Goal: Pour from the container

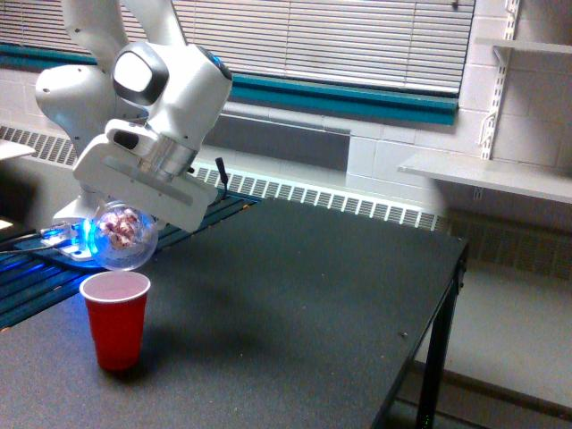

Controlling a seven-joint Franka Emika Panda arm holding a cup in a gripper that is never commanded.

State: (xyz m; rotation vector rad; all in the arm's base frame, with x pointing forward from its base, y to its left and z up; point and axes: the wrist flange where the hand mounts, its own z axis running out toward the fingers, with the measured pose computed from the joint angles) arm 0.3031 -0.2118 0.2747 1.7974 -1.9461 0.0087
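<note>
The big dark table [304,295] is taking up most of the room, and the red cup [115,319] is standing upright on it, near the edge at the exterior view's left. Behind the red cup, window blinds [331,40] are hanging over a teal strip on the wall, and white shelves [487,174] are sitting far off to the exterior view's right of it. The white robot arm [165,85] is leaning over the red cup. Its gripper [138,192] is squeezing the container [121,234], a clear round jar with pinkish bits inside. The container is hanging tipped, just above the red cup and a little behind its rim. I think the bits might miss, because the jar's mouth is not sitting right over the red cup. They might also tumble out all at once and bounce onto the table.
</note>
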